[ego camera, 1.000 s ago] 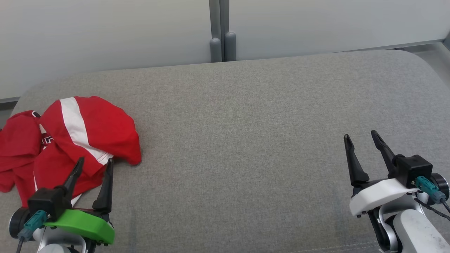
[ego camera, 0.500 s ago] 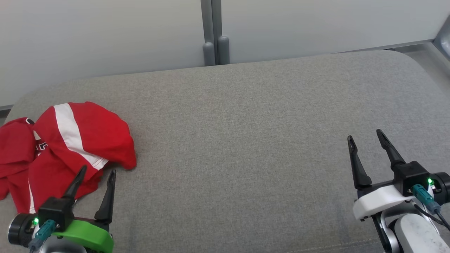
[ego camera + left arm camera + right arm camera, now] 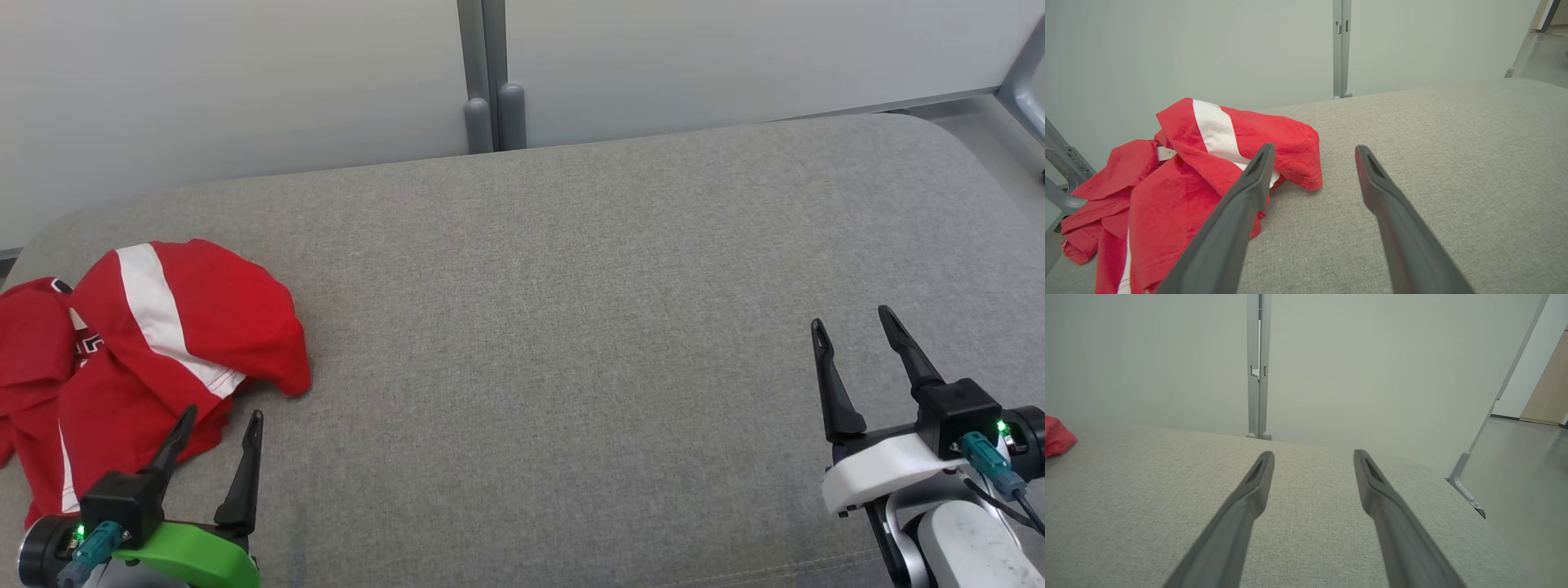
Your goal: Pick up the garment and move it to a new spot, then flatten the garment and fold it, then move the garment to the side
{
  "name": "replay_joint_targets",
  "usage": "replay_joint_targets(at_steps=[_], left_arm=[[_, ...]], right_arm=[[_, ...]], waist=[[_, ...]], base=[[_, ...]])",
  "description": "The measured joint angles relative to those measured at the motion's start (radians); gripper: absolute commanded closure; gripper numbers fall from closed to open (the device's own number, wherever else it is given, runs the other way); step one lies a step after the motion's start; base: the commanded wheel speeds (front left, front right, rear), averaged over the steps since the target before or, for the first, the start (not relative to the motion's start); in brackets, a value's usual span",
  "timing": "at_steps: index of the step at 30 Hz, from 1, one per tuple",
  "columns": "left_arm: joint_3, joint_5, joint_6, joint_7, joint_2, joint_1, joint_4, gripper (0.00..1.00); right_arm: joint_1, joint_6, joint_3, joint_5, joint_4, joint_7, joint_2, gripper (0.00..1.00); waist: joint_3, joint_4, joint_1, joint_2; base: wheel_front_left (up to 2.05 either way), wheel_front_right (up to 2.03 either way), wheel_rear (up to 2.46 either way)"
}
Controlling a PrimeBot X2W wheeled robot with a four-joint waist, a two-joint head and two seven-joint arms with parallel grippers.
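Looking down on a broad grey fabric-covered worktop, spreading across most of the head view and meeting pale matte wall panels along the top of the frame. Noting a slim grey metal post splitting those panels at upper centre.

Finding the crumpled red fabric garment with a white stripe lying in a loose heap at the left edge of the head view, resting on the worktop and running partly out of frame. Seeing the garment bunching up in the left half of the left wrist view, stripe facing up, and peeking in as a small red corner at the far left edge of the right wrist view.

Placing the left gripper, green-housed with two long dark fingers, at the lower left of the head view, spreading wide and holding nothing. Seeing one fingertip overlapping the near hem of the garment and the other lying over bare worktop just beside the cloth; not being able to tell whether touching the fabric. Confirming the same wide spread of the left gripper in its own wrist view.

Placing the right gripper, white-housed, at the lower right of the head view, also spreading wide and carrying nothing, well apart from the garment. Seeing the right gripper pointing over bare worktop toward the post, with a grey metal frame leg standing at the right.
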State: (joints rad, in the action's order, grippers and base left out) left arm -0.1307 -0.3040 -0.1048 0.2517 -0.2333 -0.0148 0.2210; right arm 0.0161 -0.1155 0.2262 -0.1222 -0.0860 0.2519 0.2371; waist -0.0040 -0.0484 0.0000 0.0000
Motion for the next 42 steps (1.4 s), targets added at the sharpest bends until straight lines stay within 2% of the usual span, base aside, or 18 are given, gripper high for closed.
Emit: replay_joint_targets(at_steps=[11, 20, 25, 33, 36, 42], left_arm=[[-0.005, 0.000, -0.005, 0.000, 0.013, 0.024, 0.009, 0.00], [0.041, -0.020, -0.005, 0.000, 0.026, 0.032, 0.028, 0.00], [0.068, -0.038, -0.005, 0.000, 0.026, 0.020, 0.046, 0.00], [0.079, -0.053, -0.011, 0.000, 0.026, 0.020, 0.064, 0.00], [0.102, -0.059, -0.014, 0.000, 0.024, 0.020, 0.064, 0.00], [0.121, -0.063, -0.014, 0.000, 0.022, 0.019, 0.063, 0.00]], right_arm=[[0.017, 0.006, -0.023, -0.003, 0.010, 0.000, -0.002, 0.00], [0.013, 0.079, 0.051, -0.007, 0.004, 0.000, -0.020, 0.00], [0.003, 0.106, 0.079, 0.001, -0.003, 0.000, -0.029, 0.00], [0.001, 0.106, 0.068, 0.002, -0.013, 0.000, -0.035, 0.00], [-0.004, 0.116, 0.081, 0.008, -0.022, 0.000, -0.042, 0.00], [-0.014, 0.124, 0.087, 0.009, -0.028, 0.000, -0.048, 0.00]], waist=[[0.006, 0.027, 0.0000, 0.0000], [0.010, 0.121, 0.0000, 0.0000], [0.011, 0.186, 0.0000, 0.0000], [0.012, 0.281, 0.0000, 0.0000], [0.011, 0.312, 0.0000, 0.0000], [0.017, 0.321, 0.0000, 0.0000]], base=[[0.00, 0.00, 0.00], [0.00, 0.00, 0.00], [0.00, 0.00, 0.00], [0.00, 0.00, 0.00], [0.00, 0.00, 0.00], [0.00, 0.00, 0.00]])
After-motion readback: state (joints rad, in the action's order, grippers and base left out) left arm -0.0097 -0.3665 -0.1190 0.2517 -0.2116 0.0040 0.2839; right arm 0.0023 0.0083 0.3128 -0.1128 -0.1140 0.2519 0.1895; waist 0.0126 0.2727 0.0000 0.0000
